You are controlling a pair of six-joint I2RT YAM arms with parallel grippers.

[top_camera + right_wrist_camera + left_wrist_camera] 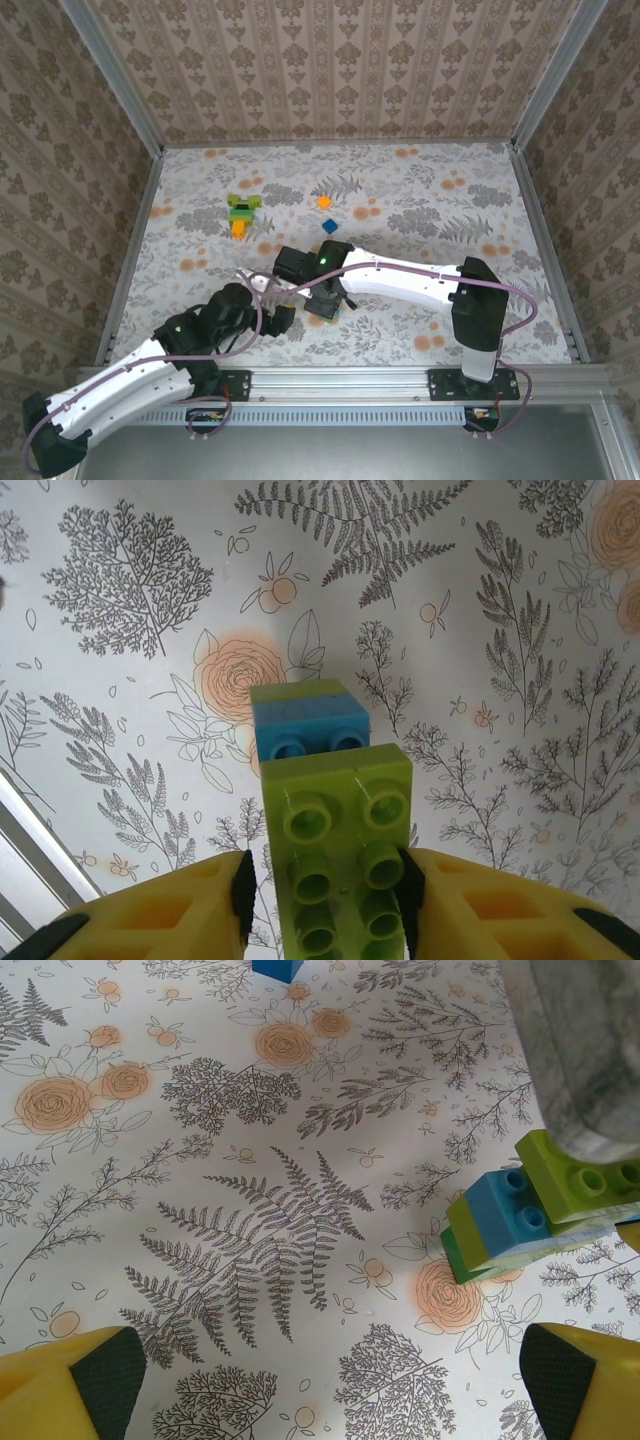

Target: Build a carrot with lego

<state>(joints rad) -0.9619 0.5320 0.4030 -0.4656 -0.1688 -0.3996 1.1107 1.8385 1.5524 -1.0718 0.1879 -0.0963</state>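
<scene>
The carrot (240, 213), lime and dark green on top with an orange tip, lies on the mat at the back left, away from both arms. My right gripper (325, 885) is shut on a lime lego brick (340, 830); a blue brick (308, 728) and another lime one (298, 692) are stuck beyond it. In the left wrist view this stack (535, 1205) hangs at the right, with a dark green layer at its lower end. My left gripper (325, 1380) is open over bare mat, just left of the stack. From above, the grippers (322, 300) (283, 318) sit close together.
A loose orange brick (323, 201) and a loose blue brick (330, 227) lie on the floral mat behind the grippers; the blue brick (278, 968) also shows in the left wrist view. Patterned walls enclose the mat (450, 220) on three sides.
</scene>
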